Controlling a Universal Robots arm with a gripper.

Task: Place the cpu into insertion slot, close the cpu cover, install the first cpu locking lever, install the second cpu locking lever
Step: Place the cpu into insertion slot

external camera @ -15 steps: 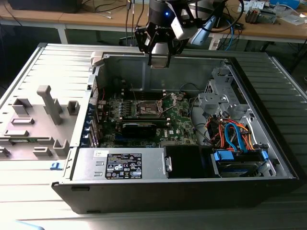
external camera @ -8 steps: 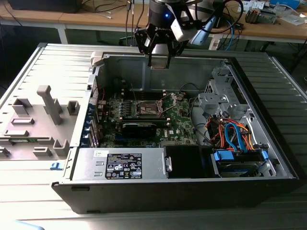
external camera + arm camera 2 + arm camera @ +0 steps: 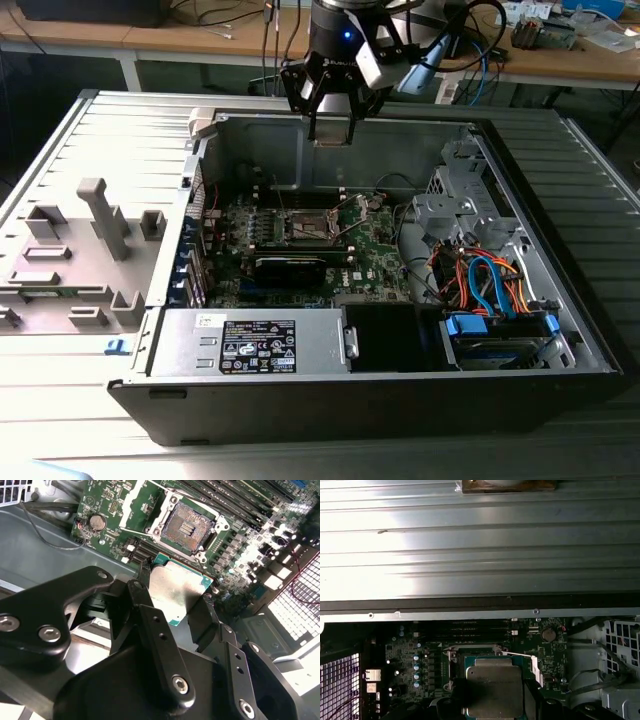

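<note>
Cpu (image 3: pixel 176 587) sits pinched flat between our gripper's (image 3: pixel 172 605) fingers; we hold it above the insertion slot (image 3: pixel 187 527) and short of it, apart, edges roughly square to the slot's open frame.

back: pale wooden desk (image 3: pixel 170 42), white legs | surface: grey ribbed metal table (image 3: pixel 110 130) | light: bright glare on ribs

Flat square metal cpu (image 3: pixel 176 591) shows dull silver-grey, edged teal-green. Circuit board (image 3: pixel 107 500) is green; square insertion slot (image 3: pixel 187 527) is dark-centred, finely dotted.
</note>
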